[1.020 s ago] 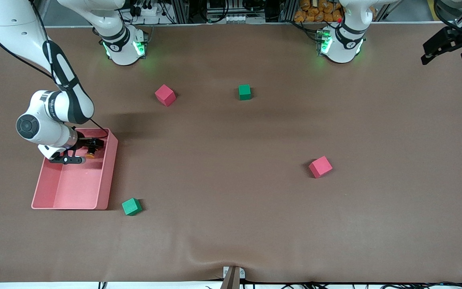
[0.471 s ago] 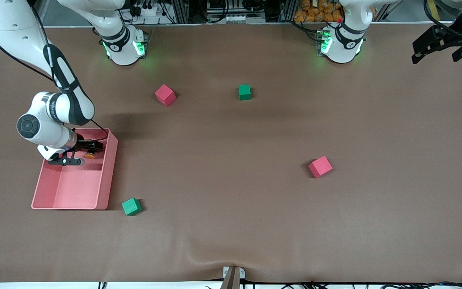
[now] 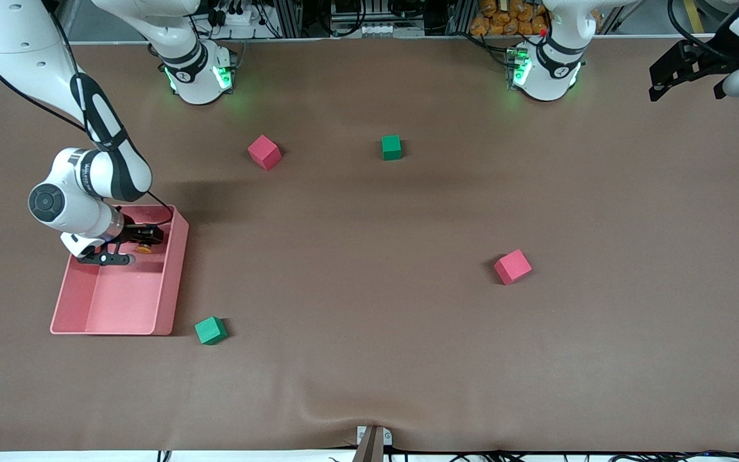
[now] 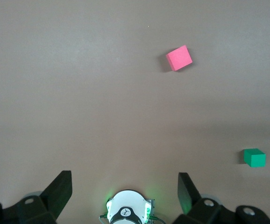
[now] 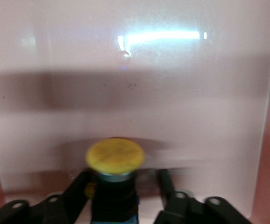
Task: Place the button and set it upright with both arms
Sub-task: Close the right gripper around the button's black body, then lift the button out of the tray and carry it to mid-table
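The button [image 3: 145, 248] [image 5: 115, 156], an orange-yellow cap on a black body, lies in the pink tray [image 3: 177, 276] at the end farther from the front camera. My right gripper [image 3: 144, 246] [image 5: 125, 183] is down in the tray, open, with a finger on each side of the black body. One finger touches the body; a gap shows beside the other finger [image 5: 166, 184]. My left gripper [image 3: 685, 95] [image 4: 124, 182] hangs open and holds nothing, high over the table's corner at the left arm's end.
Two red cubes [image 3: 263, 152] [image 3: 512, 266] and two green cubes [image 3: 391, 147] [image 3: 210, 330] lie scattered on the brown table. The left wrist view shows a red cube [image 4: 179, 58], a green cube [image 4: 254, 157] and the left arm's base [image 4: 128, 212].
The right gripper's fingers have drawn in round the button in the tray. The left gripper has drifted a little toward its own base.
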